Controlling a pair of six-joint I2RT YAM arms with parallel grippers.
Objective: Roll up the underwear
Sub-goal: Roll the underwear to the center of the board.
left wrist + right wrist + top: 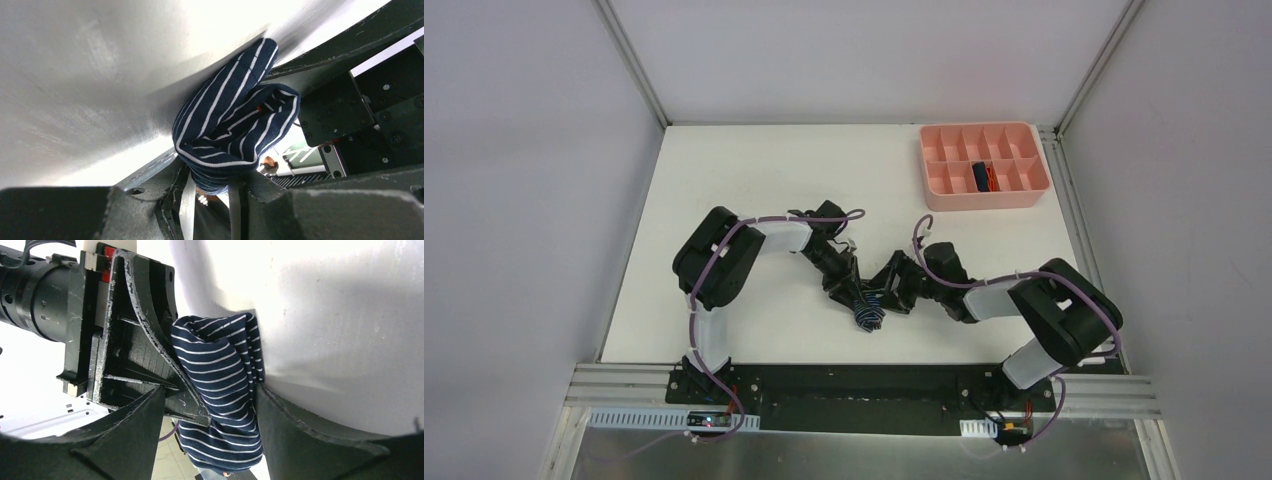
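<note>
**mako_77:** Where's the underwear sitting in this one?

**benchrat:** The striped briefs (867,316) are bunched into a fat little bundle at about 6 o'clock on the tabletop (754,180), close to the near edge and between the two arms. The left claw (854,298) comes in from roughly 11 o'clock of it, the right claw (889,295) from about 1 o'clock. The navy briefs (980,176) with the orange trim sit in a middle compartment of the pink tray (984,204), way over at 1 o'clock.

**mako_77:** And the claws, gripping or not?

**benchrat:** Left one's narrow and pinching the striped bundle. In its wrist view the cloth squeezes down between the fingers and bulges out above them. The right one's spread wide, straddling both the bundle and one finger of the left claw. One of its pads touches the cloth and the other sits against that finger. Honestly can't tell if it's clamping or just hugging it.
</note>
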